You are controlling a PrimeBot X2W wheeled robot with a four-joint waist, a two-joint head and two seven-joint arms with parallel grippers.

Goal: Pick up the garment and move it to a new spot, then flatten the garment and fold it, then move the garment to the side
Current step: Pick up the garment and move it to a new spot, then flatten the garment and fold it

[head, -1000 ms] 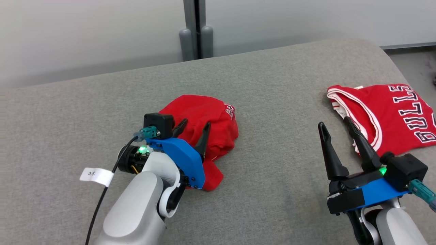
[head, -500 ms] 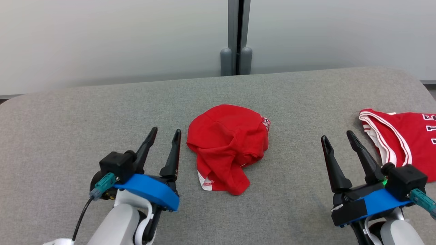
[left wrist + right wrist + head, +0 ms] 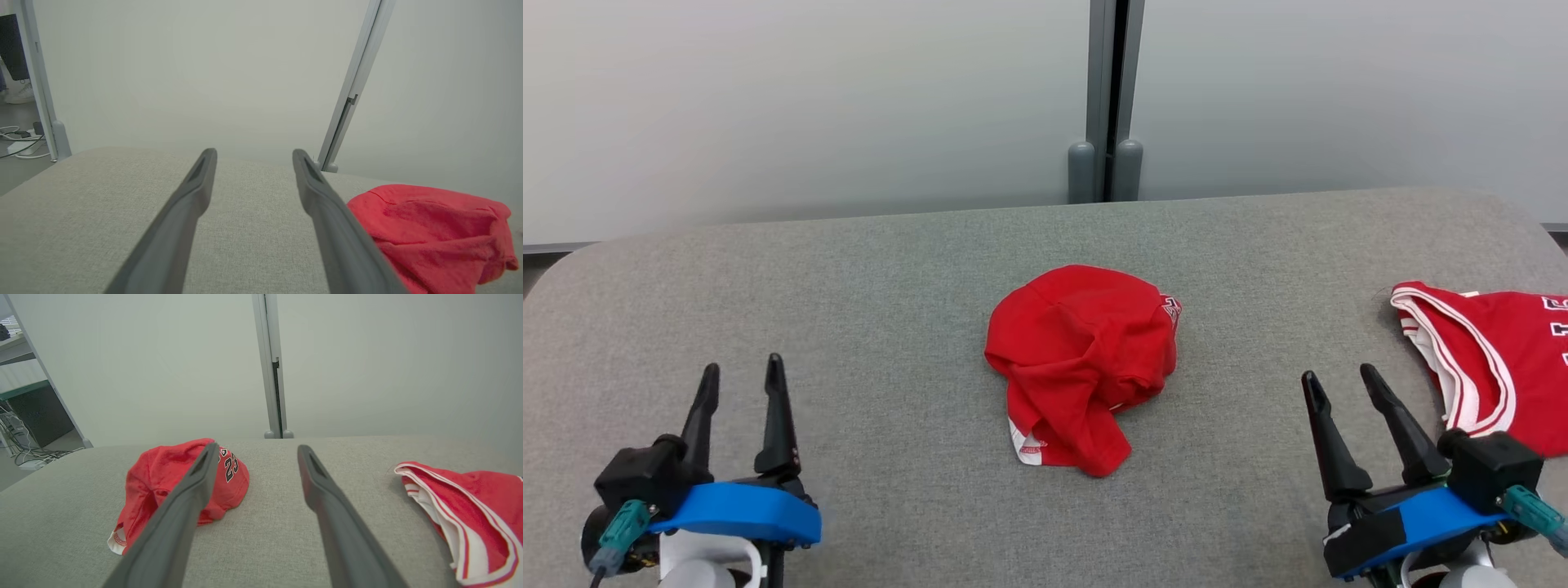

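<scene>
Garment: I see the red garment (image 3: 1082, 363) heaped in a crumpled mound on the middle of the grey counter (image 3: 890, 269), with nothing gripping it.
Long axis: it runs from the far side towards me, and the near end drifts slightly to the right.
Pointing: the rounded bulk sits at the far end and a narrow tail points at me. A white-trimmed corner lies near left, and a printed number shows on the far right edge.
Left pincer: my left pincer (image 3: 742, 364) has its fingers apart and empty. It is low at the left, well apart from the garment, tips aimed away from me.
Right pincer: my right pincer (image 3: 1338, 373) also has its fingers apart and empty, low at the right.
Jersey: a second red jersey (image 3: 1494, 359) with white trim lies at the right edge, near the right pincer.
Change: a second ago the left pincer stood over the garment, and half a second ago just beside it. It has since drawn back. My head camera swung too, and the heap keeps its shape.
</scene>
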